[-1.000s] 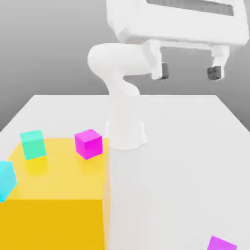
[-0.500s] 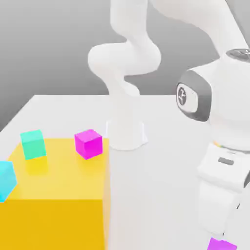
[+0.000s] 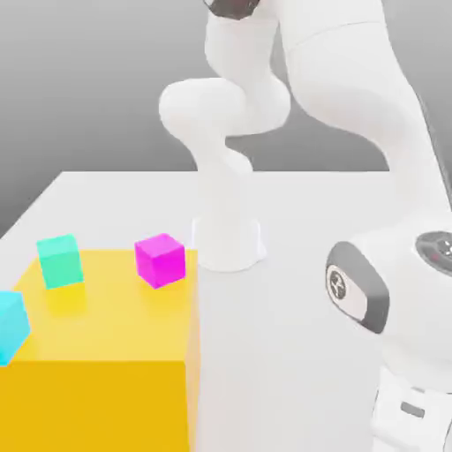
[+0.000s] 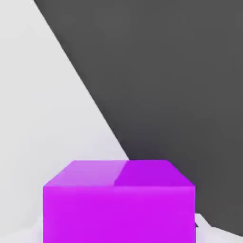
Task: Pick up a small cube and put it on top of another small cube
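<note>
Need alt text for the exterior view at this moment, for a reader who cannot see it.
A white robot arm rises from its base, arches overhead and bends down low at the exterior view's right. At the left, a large yellow block carries a teal cube, a magenta cube and a cyan cube, all on a white table.

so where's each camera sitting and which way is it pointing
Exterior view: off the arm, looking down across the white table at the robot's base; a yellow block carries green, magenta and cyan cubes; arm links fill the exterior view's right.
Hand view: on the hand, close above a purple cube near the table edge, dark floor beyond.
Shared: the white table surface; I cannot match the purple cube across views.
</note>
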